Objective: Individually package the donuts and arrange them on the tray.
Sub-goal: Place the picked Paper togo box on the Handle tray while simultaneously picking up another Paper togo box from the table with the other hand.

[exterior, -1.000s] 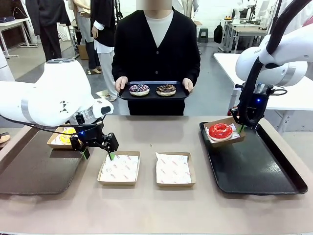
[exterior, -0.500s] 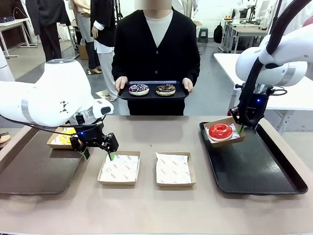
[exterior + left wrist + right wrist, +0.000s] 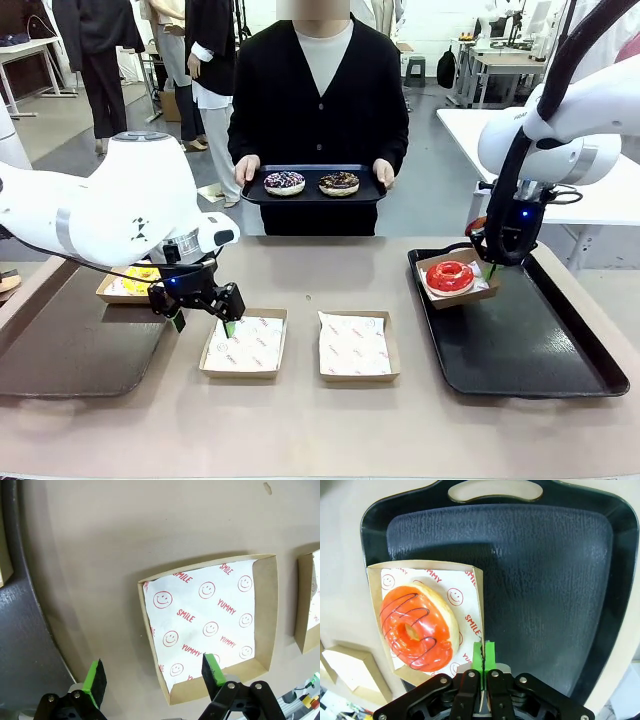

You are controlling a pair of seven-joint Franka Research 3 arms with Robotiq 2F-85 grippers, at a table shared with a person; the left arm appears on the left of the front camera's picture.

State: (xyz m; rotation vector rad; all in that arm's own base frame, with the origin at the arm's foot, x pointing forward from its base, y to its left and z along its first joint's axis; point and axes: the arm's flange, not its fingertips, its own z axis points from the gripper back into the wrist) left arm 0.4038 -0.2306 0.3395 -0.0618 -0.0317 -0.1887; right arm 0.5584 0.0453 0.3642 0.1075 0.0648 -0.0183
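Grey floor point(image 3: 440, 190) behind the brown table top point(image 3: 300, 440); a white table point(image 3: 600, 205) stands just beside it at right. Farther back: more white tables point(image 3: 505, 62) at right, one table point(image 3: 25, 50) at left, people standing point(image 3: 100, 60) near it. Light even, no hard shadows.

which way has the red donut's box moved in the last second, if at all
Yes, slightly. The box with the red donut, pinched by the right gripper, has dropped lower against the black tray's far rim, toward the tray.

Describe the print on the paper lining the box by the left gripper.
White paper with red smileys, SMILE and YUMMY; clearest in left wrist view.
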